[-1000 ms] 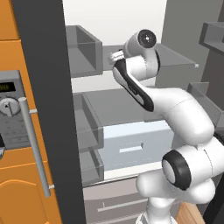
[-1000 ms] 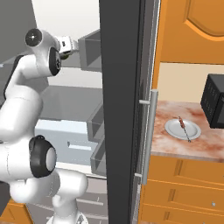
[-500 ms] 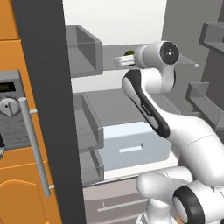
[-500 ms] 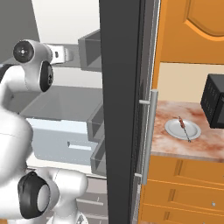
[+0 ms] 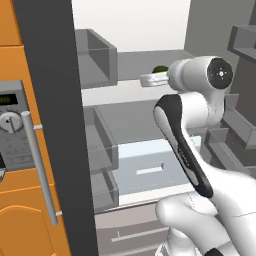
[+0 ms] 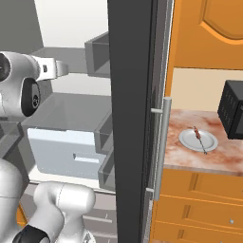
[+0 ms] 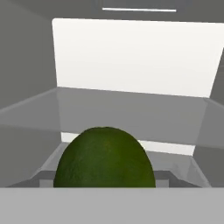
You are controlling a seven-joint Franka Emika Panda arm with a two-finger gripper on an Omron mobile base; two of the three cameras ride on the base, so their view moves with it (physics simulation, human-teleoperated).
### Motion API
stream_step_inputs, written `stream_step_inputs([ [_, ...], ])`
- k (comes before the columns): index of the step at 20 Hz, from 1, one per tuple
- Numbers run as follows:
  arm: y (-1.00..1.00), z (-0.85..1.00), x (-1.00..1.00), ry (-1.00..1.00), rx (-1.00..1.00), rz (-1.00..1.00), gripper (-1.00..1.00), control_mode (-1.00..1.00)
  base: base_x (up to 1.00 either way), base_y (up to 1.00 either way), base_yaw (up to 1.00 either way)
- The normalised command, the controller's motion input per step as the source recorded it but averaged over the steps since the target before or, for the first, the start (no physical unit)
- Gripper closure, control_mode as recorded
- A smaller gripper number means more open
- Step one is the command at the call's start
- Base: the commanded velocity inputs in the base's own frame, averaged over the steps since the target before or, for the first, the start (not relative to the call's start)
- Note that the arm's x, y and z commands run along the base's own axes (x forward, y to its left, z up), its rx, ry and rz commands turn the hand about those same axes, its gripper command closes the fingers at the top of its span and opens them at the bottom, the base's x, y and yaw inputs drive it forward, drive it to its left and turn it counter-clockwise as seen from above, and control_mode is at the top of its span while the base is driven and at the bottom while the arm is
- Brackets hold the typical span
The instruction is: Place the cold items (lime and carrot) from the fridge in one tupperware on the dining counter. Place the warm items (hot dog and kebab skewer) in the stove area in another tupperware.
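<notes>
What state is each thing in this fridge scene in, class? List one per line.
Fridge door: swung open.
Lime: held in the gripper.
Drawer: closed.
Kebab skewer: lying on a plate on the counter.

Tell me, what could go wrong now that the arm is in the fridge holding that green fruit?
The lime is round and is held in the gripper, so a nudge from the fridge shelf might knock it loose. The arm also reaches between door bins, so a wide swing on the way out could clip one.
</notes>
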Motion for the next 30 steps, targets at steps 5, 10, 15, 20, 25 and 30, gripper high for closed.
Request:
stream_step_inputs([
  [5,-0.23,0.0,-1.0,0.06,0.0,-0.08,1.0,-1.0,0.0,0.0,0.0],
  [10,-0.2,0.0,-0.97,0.16,0.0,-0.04,1.0,-1.0,0.0,0.0,0.0],
  [15,-0.16,-0.02,-0.86,0.17,0.0,0.0,1.0,-1.0,0.0,0.0,0.0],
  [20,-0.08,-0.12,-0.58,0.01,0.0,-0.01,1.0,-1.0,0.0,0.0,0.0],
  [25,-0.01,-0.03,-0.13,0.0,0.0,-0.01,1.0,-1.0,0.0,0.0,0.0],
  [30,-0.08,-0.21,-0.71,-0.04,0.05,-0.07,1.0,-1.0,0.0,0.0,0.0],
])
